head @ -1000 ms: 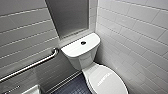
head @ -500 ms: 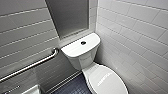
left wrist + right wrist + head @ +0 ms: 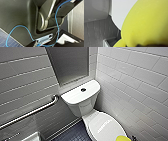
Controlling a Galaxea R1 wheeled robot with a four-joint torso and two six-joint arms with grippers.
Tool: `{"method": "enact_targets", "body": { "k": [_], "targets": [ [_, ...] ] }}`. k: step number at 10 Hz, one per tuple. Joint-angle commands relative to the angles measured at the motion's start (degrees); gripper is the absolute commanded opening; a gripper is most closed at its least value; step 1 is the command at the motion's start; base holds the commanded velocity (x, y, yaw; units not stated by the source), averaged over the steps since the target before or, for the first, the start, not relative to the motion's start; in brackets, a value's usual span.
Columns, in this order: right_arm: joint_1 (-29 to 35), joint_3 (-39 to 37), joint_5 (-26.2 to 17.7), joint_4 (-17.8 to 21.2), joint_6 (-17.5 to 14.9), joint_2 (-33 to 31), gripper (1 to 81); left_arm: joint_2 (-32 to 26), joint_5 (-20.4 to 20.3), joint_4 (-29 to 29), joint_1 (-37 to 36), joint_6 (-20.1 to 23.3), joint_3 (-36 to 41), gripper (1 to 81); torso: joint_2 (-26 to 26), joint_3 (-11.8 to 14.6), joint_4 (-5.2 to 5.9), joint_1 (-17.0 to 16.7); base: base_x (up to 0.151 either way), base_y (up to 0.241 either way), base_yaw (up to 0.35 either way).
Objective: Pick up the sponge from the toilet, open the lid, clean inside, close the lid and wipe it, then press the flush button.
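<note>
The white toilet [image 3: 79,100] stands in the corner with its lid [image 3: 105,127] down over the bowl. On the flat tank top sits the dark round flush button [image 3: 83,89]. The yellow sponge [image 3: 123,138] pokes in at the head view's lower edge, over the front part of the lid. The same sponge [image 3: 146,22] looms large and very close in the right wrist view, with the white lid and dark floor behind it. My right gripper is shut on the sponge. The left gripper is open and holds nothing.
A steel grab bar [image 3: 32,112] runs along the tiled wall left of the tank. White tiled wall [image 3: 140,84] stands close on the toilet's right. Dark tiled floor [image 3: 72,133] lies between bar and bowl. In the left wrist view a blue cable [image 3: 25,28] runs over my dark body.
</note>
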Motion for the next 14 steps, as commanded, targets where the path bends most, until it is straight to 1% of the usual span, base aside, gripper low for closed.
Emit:
{"method": "enact_targets", "body": {
  "k": [1, 3, 5, 7, 9, 10, 11, 14],
  "targets": [
    [8.13, -8.22, -9.59, 0.6, -0.26, 6.14, 1.0, -0.99, 4.07, 0.04, 1.06, 0.03, 1.58, 81.1, 0.0, 0.0, 0.0, 0.0, 0.0, 0.0, 0.0],
    [11.54, -11.32, -10.38, 1.21, 0.0, 10.13, 1.0, -1.17, 4.07, 0.04, 1.06, 0.03, 1.67, 81.1, 0.0, 0.0, 0.0, 0.0, 0.0, 0.0, 0.0],
    [16.64, -12.55, -11.26, 3.84, 0.18, 11.35, 1.0, -1.08, 4.07, 0.04, 1.06, 0.03, 1.49, 81.1, 0.0, 0.0, 0.0, 0.0, 0.0, 0.0, 0.0],
    [21.3, -13.61, -11.44, 4.2, 0.18, 12.32, 1.0, -1.17, 4.07, 0.04, 1.06, 0.03, 1.4, 81.1, 0.0, 0.0, 0.0, 0.0, 0.0, 0.0, 0.0],
    [24.91, -18.51, -12.04, 3.42, 0.09, 16.26, 1.0, -1.17, 4.07, 0.04, 1.06, 0.03, 1.4, 81.1, 0.0, 0.0, 0.0, 0.0, 0.0, 0.0, 0.0],
    [25.62, -20.38, -12.49, 2.71, 0.09, 18.39, 1.0, -1.17, 4.08, 0.04, 1.06, 0.03, 1.32, 81.1, 0.0, 0.0, 0.0, 0.0, 0.0, 0.0, 0.0],
    [25.97, -22.75, -12.32, 0.25, 0.09, 21.64, 1.0, -1.25, 4.16, -0.05, 1.06, -0.06, 1.31, 81.1, 0.02, 0.0, 0.0, 0.0, 0.0, 0.0, 0.0],
    [25.97, -33.21, -12.14, -0.63, 0.09, 30.87, 1.0, -1.52, 4.16, -0.49, 1.06, -0.06, 1.31, 81.1, 0.02, -0.02, 0.0, 0.0, 0.0, 0.0, 0.0]
  ]
}}
